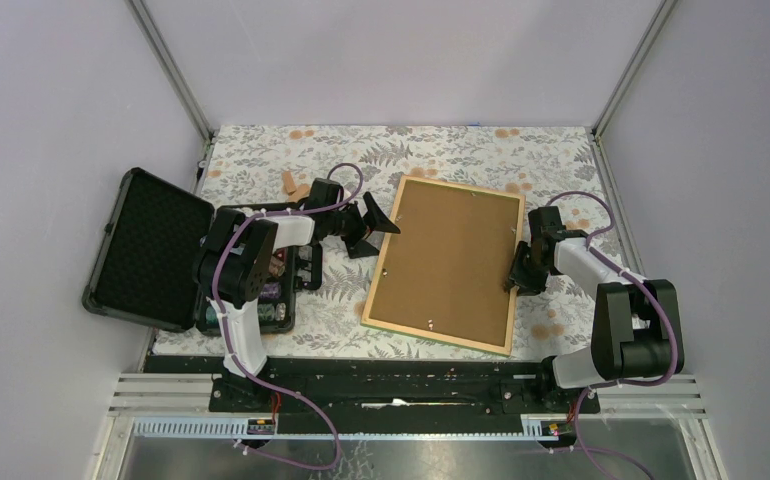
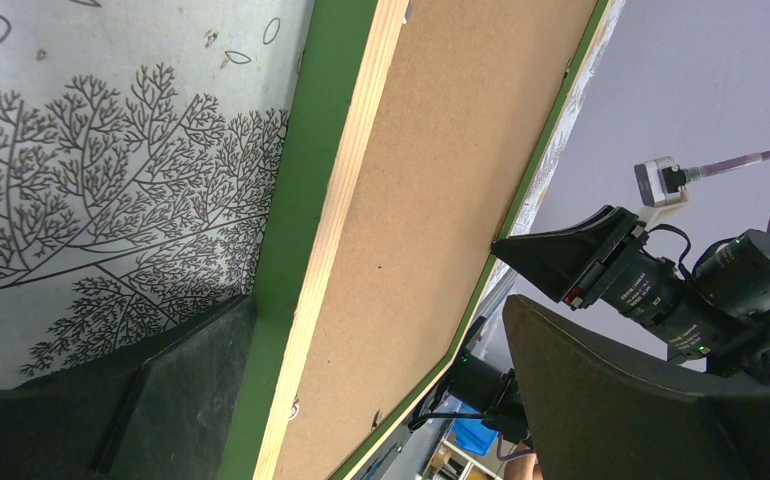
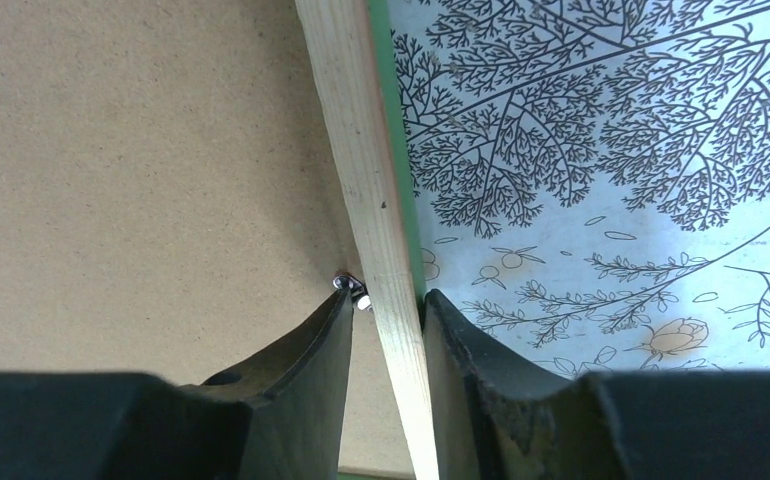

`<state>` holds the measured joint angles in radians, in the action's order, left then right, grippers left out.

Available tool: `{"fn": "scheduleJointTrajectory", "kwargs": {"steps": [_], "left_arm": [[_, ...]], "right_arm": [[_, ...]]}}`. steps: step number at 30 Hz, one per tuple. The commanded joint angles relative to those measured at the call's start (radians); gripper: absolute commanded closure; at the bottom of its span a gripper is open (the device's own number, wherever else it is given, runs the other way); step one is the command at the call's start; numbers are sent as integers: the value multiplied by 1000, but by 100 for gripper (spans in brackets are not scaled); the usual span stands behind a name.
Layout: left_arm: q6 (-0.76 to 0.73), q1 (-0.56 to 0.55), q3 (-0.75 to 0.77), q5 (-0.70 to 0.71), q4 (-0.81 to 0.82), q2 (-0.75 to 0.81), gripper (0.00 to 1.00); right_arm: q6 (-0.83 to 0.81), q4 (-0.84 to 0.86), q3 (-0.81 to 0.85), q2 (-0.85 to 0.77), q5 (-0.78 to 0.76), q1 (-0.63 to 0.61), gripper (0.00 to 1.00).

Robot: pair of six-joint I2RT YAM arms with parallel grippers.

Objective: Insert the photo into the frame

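Green-faced light-wood rectangular frame [image 1: 439, 337] lying back-up on floral-print surface [image 1: 331, 290], brown backing board [image 1: 448, 255] seated; sea photo not showing.
Right gripper [image 3: 386, 300] jaws pinching its right rail beside small metal tab [image 3: 351, 283]; left gripper [image 1: 376, 228] jaws standing wide apart. Risk: one-rail grip slipping, frame skidding.

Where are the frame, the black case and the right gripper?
frame [image 3: 366, 180]: right wrist view, on its light wood edge.
black case [image 1: 151, 250]: top view, on the inside of its open lid.
right gripper [image 3: 386, 297]: right wrist view, between its fingertips, which sit on either side of the frame's edge.
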<state>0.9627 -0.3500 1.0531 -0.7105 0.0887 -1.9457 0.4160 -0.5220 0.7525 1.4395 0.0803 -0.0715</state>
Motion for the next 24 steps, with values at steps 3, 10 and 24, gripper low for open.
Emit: {"fn": "scheduleJointTrajectory", "kwargs": {"steps": [3,10,24], "left_arm": [[12,-6,-6,-53,45,37,1],[12,-6,-13,-46,45,35,1],[31,-8,-32,-46,69,31,1]], "right_arm": [[18,13,-11,2,27,-14,65],[25,65,6,33,15,-14,94],[-20,44,142,57,18,-14,29]]}}
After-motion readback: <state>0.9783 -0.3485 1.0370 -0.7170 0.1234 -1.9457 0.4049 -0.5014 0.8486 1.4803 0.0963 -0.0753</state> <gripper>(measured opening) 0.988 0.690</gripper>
